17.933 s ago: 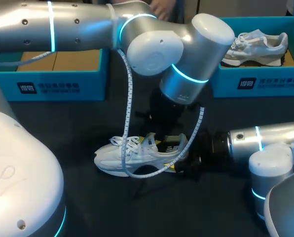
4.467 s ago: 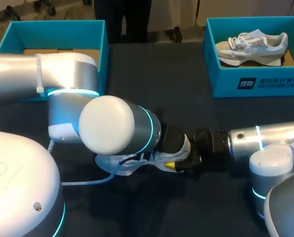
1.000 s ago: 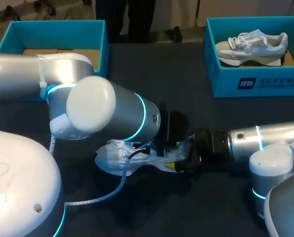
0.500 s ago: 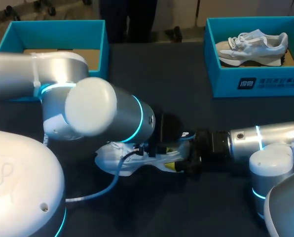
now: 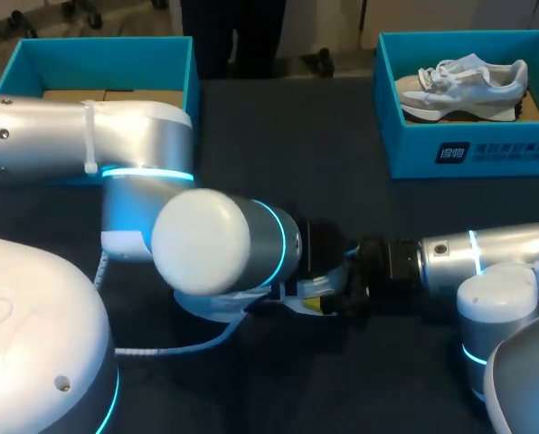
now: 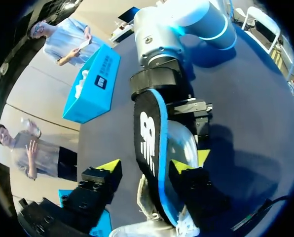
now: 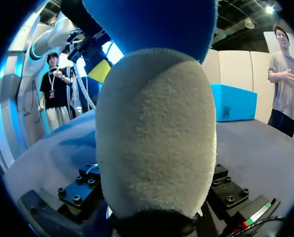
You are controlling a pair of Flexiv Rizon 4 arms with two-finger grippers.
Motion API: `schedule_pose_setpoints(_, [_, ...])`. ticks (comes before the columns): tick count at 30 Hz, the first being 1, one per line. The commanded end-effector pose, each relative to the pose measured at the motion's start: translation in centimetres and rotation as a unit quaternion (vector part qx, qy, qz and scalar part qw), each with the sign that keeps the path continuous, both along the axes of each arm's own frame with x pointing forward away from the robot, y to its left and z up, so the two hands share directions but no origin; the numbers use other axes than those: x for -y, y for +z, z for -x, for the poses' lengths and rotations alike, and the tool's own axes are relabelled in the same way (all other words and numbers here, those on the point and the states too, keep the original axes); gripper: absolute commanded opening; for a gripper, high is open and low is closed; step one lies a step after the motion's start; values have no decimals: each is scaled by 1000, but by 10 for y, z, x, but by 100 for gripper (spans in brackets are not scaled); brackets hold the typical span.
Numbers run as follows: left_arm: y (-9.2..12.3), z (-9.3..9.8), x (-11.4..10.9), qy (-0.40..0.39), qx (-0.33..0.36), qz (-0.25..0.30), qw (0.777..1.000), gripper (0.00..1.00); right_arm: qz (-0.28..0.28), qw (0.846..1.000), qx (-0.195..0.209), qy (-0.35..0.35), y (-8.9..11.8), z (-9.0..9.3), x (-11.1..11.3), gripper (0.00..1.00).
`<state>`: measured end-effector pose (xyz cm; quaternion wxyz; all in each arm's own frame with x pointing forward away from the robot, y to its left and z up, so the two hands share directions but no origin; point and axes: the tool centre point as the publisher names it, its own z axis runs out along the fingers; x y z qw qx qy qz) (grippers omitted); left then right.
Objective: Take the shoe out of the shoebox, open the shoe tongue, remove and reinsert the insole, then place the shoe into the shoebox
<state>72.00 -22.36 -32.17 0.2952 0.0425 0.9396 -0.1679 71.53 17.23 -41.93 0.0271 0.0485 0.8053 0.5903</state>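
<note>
The white shoe (image 6: pixel 184 143) sits on the dark table (image 5: pixel 278 154), near the middle. From above, my big left arm (image 5: pixel 215 240) hides most of it. The right claw (image 5: pixel 346 291) comes in from the side and is clamped on the heel of the shoe. The fuzzy grey heel sits right up close in the right wrist view. A black insole (image 6: pixel 146 133) with a blue edge sticks out of the shoe. It stands between the two fingers of the left claw (image 6: pixel 148 167). That claw is loose and wide: one yellow tip is right against the insole, and the other is a little way off it. At the back of the table a blue box (image 5: pixel 468 149) holds another shoe (image 5: pixel 464 81). A second blue box (image 5: pixel 184 90) sits at the other back corner, well apart from the first
</note>
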Motion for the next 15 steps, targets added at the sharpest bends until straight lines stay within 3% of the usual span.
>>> schedule_pose_setpoints(1, [-13, 3, 7, 12, 22, -1, 1000, 49, 2, 1000, 0, -1, 1, 0, -2, 0])
schedule_pose_setpoints(5, [-15, 0, 6, 11, 21, 4, 1000, 43, 2, 1000, 0, -1, 1, 0, -2, 0])
schedule_pose_setpoints(7, [-16, 0, 6, 12, 29, 11, 999, 8, 2, 1000, 0, -1, 1, 0, -2, 0])
schedule_pose_setpoints(8, [-16, 0, 6, 13, 35, 14, 999, 0, 2, 1000, 0, -1, 1, 0, -2, 0])
schedule_pose_setpoints(15, [-5, -5, 7, 17, 22, 39, 999, 0, 2, 1000, 0, -1, 1, 0, -2, 0])
